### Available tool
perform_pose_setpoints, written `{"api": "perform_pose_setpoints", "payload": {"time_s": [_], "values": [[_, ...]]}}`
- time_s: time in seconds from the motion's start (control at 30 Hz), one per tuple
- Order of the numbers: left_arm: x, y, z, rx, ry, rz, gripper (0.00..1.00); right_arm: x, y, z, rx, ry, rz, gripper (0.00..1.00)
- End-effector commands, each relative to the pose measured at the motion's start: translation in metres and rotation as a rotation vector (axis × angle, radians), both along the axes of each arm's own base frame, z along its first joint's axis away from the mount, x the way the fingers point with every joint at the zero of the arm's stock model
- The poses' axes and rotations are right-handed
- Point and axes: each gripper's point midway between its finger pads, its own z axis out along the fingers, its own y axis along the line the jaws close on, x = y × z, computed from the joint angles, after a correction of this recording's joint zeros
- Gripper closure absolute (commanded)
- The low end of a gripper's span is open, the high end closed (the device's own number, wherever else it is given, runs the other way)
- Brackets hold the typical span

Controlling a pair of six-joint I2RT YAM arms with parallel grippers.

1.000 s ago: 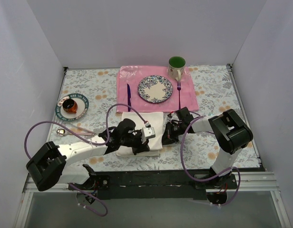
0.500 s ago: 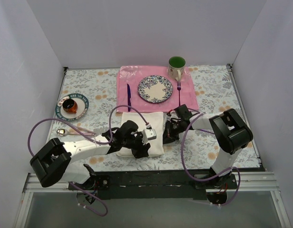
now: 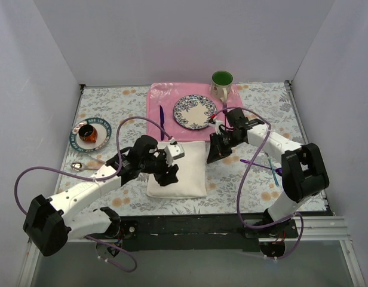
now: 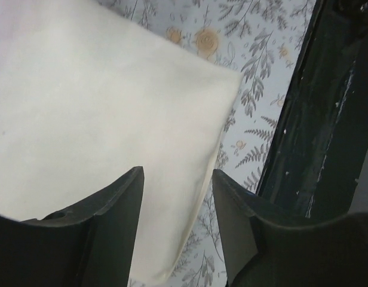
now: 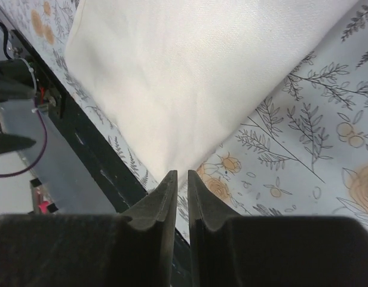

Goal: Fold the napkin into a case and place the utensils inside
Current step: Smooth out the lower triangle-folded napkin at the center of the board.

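Nearest us, the napkin (image 3: 193, 176) lies folded into a flat oblong on the flowered table (image 3: 279, 119). The left gripper (image 4: 177, 179) hovers over its left part, fingers spread and empty. The right gripper (image 5: 181, 179) hangs at its right edge, fingers parted by a mere slit, gripping nothing. The spoon (image 3: 78, 166) lies well off to the left. Farther back, the pink placemat (image 3: 163, 95) carries the plate (image 3: 195, 112).

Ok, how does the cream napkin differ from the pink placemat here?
The napkin is cream-white and bare; the placemat is pink and carries the plate, knife and fork. The napkin lies toward the near edge, the placemat beyond it and wider. Both lie flat on the floral table.
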Motion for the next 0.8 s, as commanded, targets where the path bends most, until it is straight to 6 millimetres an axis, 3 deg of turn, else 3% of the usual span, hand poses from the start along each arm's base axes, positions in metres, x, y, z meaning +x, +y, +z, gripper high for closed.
{"api": "perform_pose_setpoints", "payload": {"time_s": [0.0,0.23,0.4,0.6,0.77], "values": [[-0.014,0.034,-0.022,0.132,0.024,-0.032,0.49,0.008,0.000,0.037,0.097,-0.225,0.134,0.77],[-0.027,0.055,-0.048,0.185,-0.027,-0.085,0.39,-0.008,0.034,0.029,0.173,-0.138,0.231,0.75],[-0.023,0.067,-0.067,0.228,-0.113,-0.095,0.40,-0.015,0.048,0.012,0.176,-0.062,0.265,0.76],[-0.017,0.063,-0.074,0.214,-0.212,-0.108,0.43,-0.037,0.068,-0.005,0.184,0.005,0.340,0.79],[-0.023,0.055,-0.078,0.222,-0.300,-0.160,0.41,-0.049,0.067,-0.030,0.153,0.106,0.331,0.80]]}}
